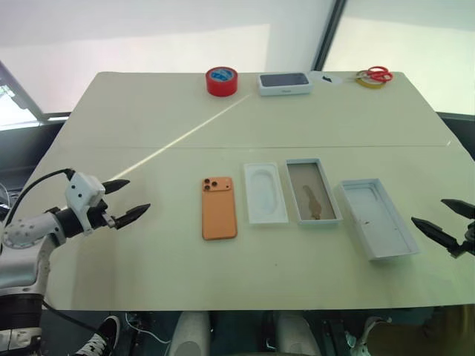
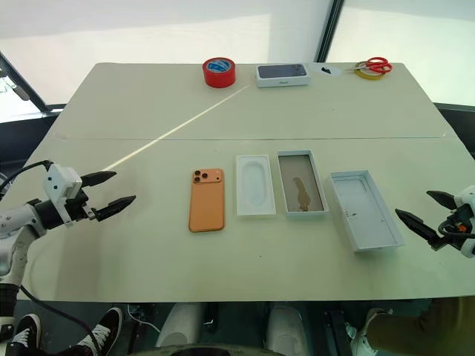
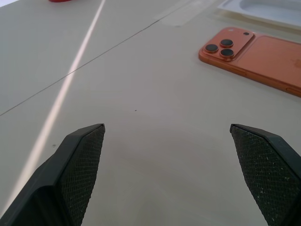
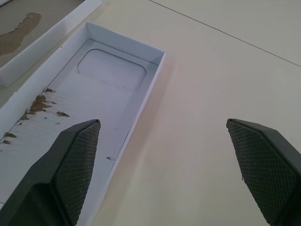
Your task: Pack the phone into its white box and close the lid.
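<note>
Four parts are laid in a row on the beige table [image 1: 148,111]: flat orange phone [image 1: 219,208], thin white moulded insert [image 1: 265,193], shallow brown-floored white box [image 1: 313,191], deep white lid [image 1: 376,218]. Left gripper [image 1: 126,199] and right gripper [image 1: 444,221] are spread empty; the similar white parts risk being confused.

Beige table [image 1: 148,245]. Near row, left to right: phone [image 1: 219,208] face down, white insert [image 1: 266,193], white box [image 1: 312,191], lid [image 1: 376,218] open side up. Far edge: red tape roll [image 1: 222,81], pictured phone box [image 1: 285,83], scissors [image 1: 376,73].
</note>
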